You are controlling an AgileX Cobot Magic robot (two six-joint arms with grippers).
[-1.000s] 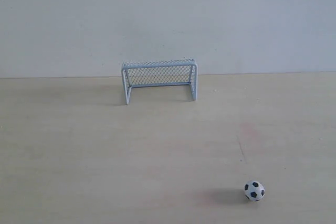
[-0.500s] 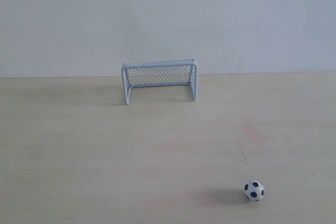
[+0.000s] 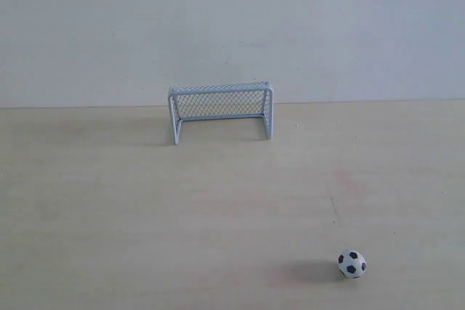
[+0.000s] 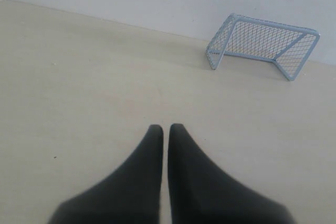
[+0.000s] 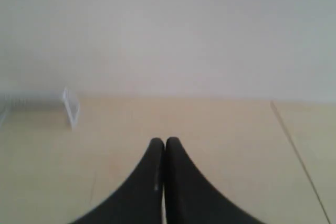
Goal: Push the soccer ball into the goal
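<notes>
The small black-and-white soccer ball (image 3: 352, 264) rests on the pale wooden table near its front right. The goal (image 3: 221, 109), with a pale blue-white frame and mesh netting, stands at the back of the table against the wall, its mouth facing forward. The left wrist view shows the goal (image 4: 264, 44) ahead of my left gripper (image 4: 165, 127), whose black fingers are shut with nothing between them. My right gripper (image 5: 165, 140) is shut and empty too; one goal post (image 5: 71, 107) shows blurred at the side of that view. Neither gripper appears in the exterior view, and neither wrist view shows the ball.
A plain white wall (image 3: 232, 27) rises right behind the goal. A thin dark seam (image 5: 294, 150) runs across the table in the right wrist view. A faint scratch (image 3: 333, 207) marks the wood between ball and goal.
</notes>
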